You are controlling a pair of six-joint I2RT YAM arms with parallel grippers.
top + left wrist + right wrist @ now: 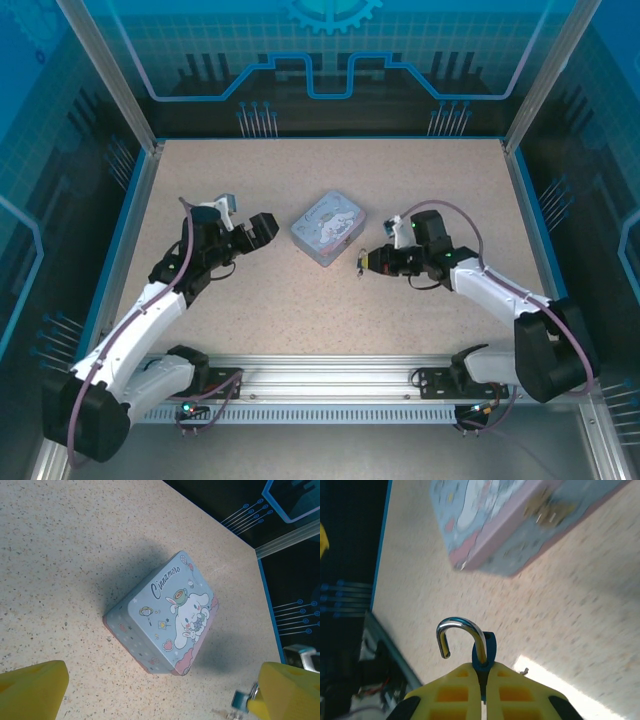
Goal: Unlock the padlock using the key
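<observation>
ROBOTICS LAB: A left arm [140, 325] and a right arm [490, 285], both white and black, are standing bolted to an aluminium rail [330, 385] well behind their yellow fingers [30, 690], marking this as a purpose-built robot test cell. A speckled beige tabletop [300, 320], edged in blue, is spreading out beneath the fingers. Beyond the fingers and out to either side, translucent blue panels [330, 60] printed with gear and circuit motifs are walling the space in, and silver metal posts [110, 75] are framing them. Purple cables [445, 204] are looping along the arms behind the fingers.
</observation>
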